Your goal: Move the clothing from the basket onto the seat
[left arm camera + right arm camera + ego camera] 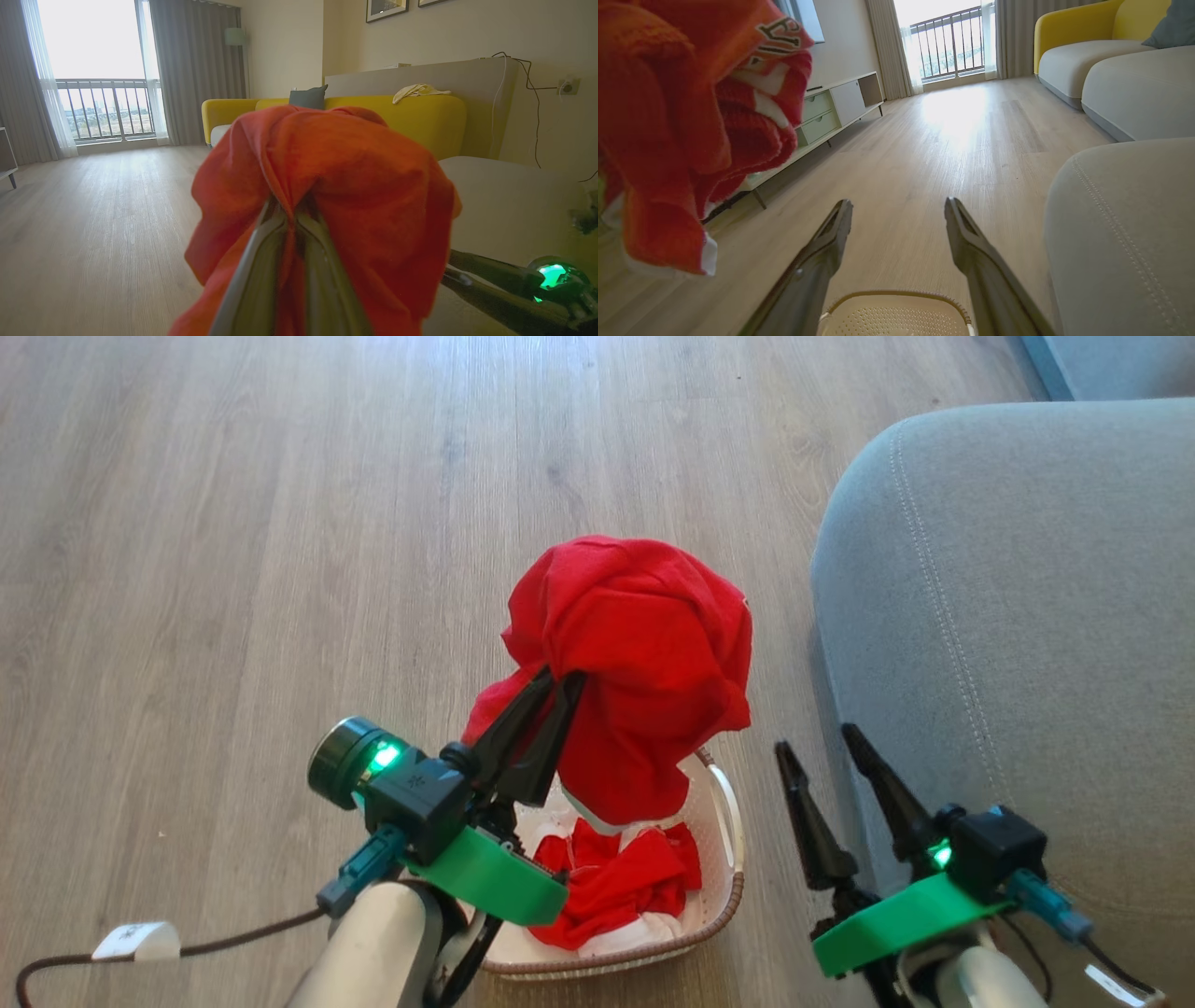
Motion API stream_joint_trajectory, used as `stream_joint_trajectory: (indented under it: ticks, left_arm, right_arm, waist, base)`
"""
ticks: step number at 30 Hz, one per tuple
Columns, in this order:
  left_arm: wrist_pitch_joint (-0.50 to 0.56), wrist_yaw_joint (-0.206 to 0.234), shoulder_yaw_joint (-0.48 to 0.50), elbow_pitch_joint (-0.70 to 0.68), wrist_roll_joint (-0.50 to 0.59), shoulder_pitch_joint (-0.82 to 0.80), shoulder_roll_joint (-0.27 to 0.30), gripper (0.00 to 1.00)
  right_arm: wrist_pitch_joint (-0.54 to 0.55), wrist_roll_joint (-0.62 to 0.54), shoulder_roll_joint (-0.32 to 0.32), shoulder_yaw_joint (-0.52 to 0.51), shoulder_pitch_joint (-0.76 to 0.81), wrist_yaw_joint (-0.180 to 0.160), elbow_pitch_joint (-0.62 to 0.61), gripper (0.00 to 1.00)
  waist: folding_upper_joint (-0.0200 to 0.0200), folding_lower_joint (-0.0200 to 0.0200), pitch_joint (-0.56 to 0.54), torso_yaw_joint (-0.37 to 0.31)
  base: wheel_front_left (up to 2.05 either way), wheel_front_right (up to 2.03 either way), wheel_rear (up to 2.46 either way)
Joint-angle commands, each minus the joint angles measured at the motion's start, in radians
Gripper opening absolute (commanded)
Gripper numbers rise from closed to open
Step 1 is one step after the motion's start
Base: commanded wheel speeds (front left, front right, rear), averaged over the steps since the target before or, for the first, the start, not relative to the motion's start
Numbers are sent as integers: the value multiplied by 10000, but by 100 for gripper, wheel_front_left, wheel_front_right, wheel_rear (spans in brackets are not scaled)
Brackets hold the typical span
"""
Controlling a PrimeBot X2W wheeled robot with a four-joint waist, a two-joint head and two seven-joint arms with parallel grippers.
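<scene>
Jaws of the left gripper point(563, 678) are clamped together on a fold of a red garment point(644, 635), which hangs bunched from the dark fingertips, held up above the basket point(714, 905). Its lower edge, with a strip of white trim, dangles just over the basket's far part; whether it touches the clothes beneath cannot be told. More red and white clothes point(621, 887) lie crumpled on the basket's bottom, partly hidden behind the green bracket of the left wrist. The basket stands on the wooden floor point(280, 523), just beside the rounded corner of the grey seat point(1027, 616), which takes up the right side of the head view.

Jaws of the right gripper point(816, 739) stand wide apart and hold nothing. It hangs between the basket and the seat, close to the cushion's fabric.

In the right wrist view the two spread fingers point(831, 242) frame bare floor. The basket's perforated cream wall and brown rim sit at the bottom edge between them, and the seat's stitched seam runs along the right. The red garment hangs at the upper left, with a white patch with dark lettering on it.

In the left wrist view the red cloth drapes over both closed fingers point(261, 261) and hides their tips. A yellow sofa point(420, 116) stands behind it.
</scene>
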Motion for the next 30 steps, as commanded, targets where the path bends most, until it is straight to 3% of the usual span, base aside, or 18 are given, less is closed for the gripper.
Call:
stream_joint_trajectory:
  ticks: [1, 16, 30]
  left_arm:
    - [-49, 6, 406, -321, 25, -536, 39, 0]
    - [-49, -97, 767, -193, 217, -732, 39, 0]
    - [-49, -281, -203, 75, 598, -712, 39, 0]
  right_arm:
    - [-24, 92, -184, 488, -201, -2, -524, 100]
    - [-24, 1596, -1994, 3264, -502, -2, -2636, 100]
    - [-24, 1178, -1620, 2836, -690, -2, -2569, 100]
  waist:
    - [0, 1, 18, -17]
    - [0, 1, 239, -177]
    - [0, 1, 274, -167]
  base:
    - [0, 0, 0]
    - [0, 0, 0]
    - [0, 0, 0]
